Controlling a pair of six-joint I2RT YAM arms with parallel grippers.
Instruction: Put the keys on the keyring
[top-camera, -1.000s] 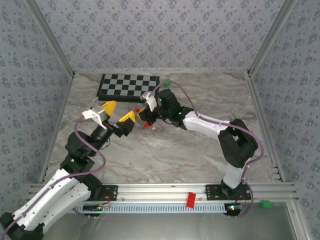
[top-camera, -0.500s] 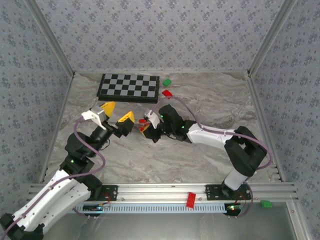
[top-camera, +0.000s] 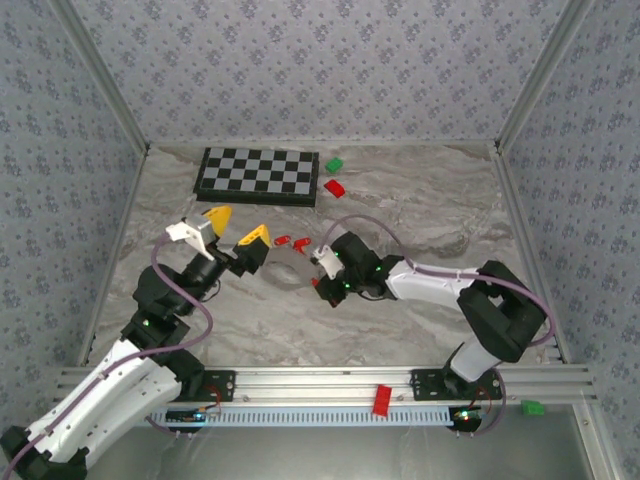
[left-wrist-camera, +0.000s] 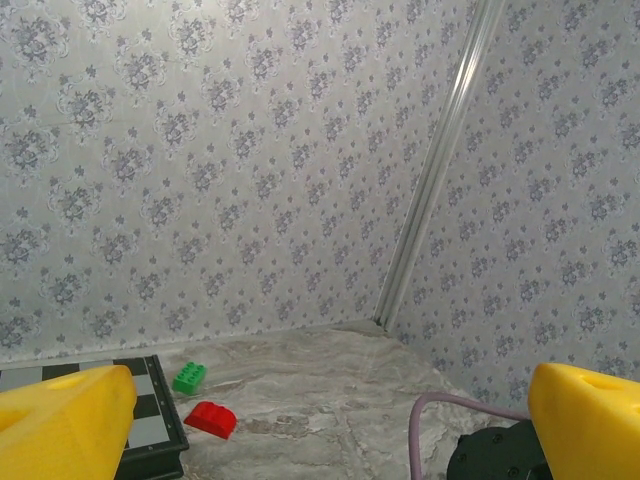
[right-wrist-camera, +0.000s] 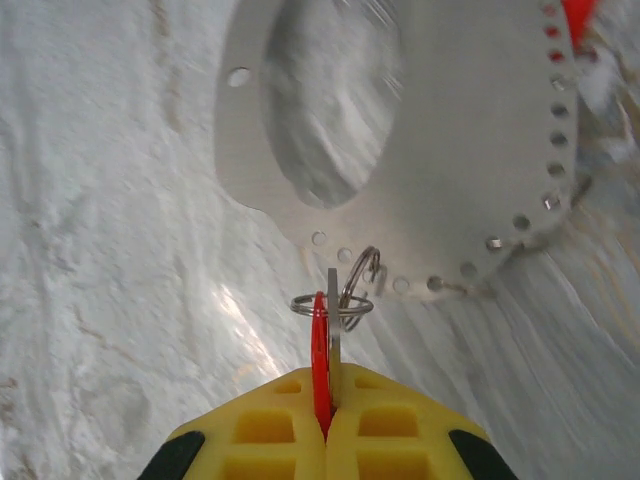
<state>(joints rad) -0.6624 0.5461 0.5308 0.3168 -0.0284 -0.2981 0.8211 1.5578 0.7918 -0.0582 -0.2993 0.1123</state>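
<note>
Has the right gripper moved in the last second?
Yes. The right gripper, shut on a red key, has pulled back from the checkerboard toward the near rail.

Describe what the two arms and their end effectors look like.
Both arms, left arm and right arm, have white links, black joints, small green lights and a looping lilac cable. The left end effector and right end effector carry wedge-shaped yellow fingers.

arms (top-camera: 432, 281): white shells, black joints
cables (left-wrist-camera: 414, 445): lilac
left end effector (top-camera: 236, 227): ribbed yellow fingers (left-wrist-camera: 60, 420)
right end effector (right-wrist-camera: 327, 392): yellow fingers, ribbed
</note>
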